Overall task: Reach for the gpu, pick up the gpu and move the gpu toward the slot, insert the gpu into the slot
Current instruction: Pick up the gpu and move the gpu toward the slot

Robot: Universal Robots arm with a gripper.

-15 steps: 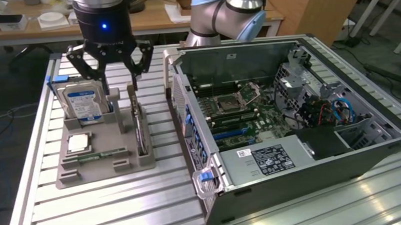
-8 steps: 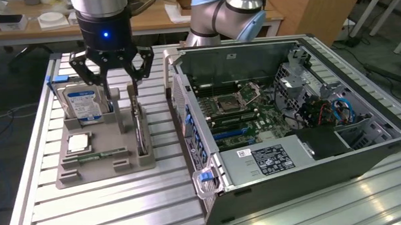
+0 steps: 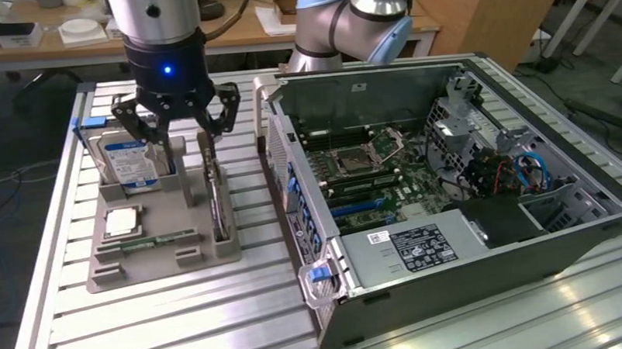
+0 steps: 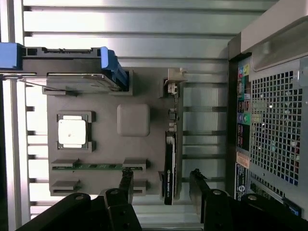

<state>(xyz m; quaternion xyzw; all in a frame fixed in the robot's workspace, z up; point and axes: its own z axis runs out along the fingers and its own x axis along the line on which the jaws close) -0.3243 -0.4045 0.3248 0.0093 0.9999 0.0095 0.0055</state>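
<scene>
The step in hand is judged to be the reach for the gpu, with nothing gripped yet. All places are given from the grey fixture [image 3: 149, 265] on the worktop [image 3: 192, 326].

At the fixture's edge on the exterior view's left, the hard drive [image 3: 126, 158] is stood upright, with a processor chip [image 3: 121, 221] laid flat and a memory stick [image 3: 153, 242] stood on its long edge in front of it. Along the fixture's edge on the exterior view's right, the gpu [image 3: 219, 201] is held on its long edge in slotted posts. Beyond that edge stands the open computer case [image 3: 478, 215].

The hand [image 3: 183, 131] is hung above the fixture's far half, pointed straight down, with its jaws spread wide and empty. In the wrist view the gpu [image 4: 169, 159] is seen edge-on between the two fingers [image 4: 126, 185], somewhat nearer one than the other.

For a good reach, the card's thin edge should be centred between the fingers. The approach should be kept vertical, and the hard drive and posts should be kept clear of the spread fingers. A hold near the card's mid-length is judged least likely to tilt it.
</scene>
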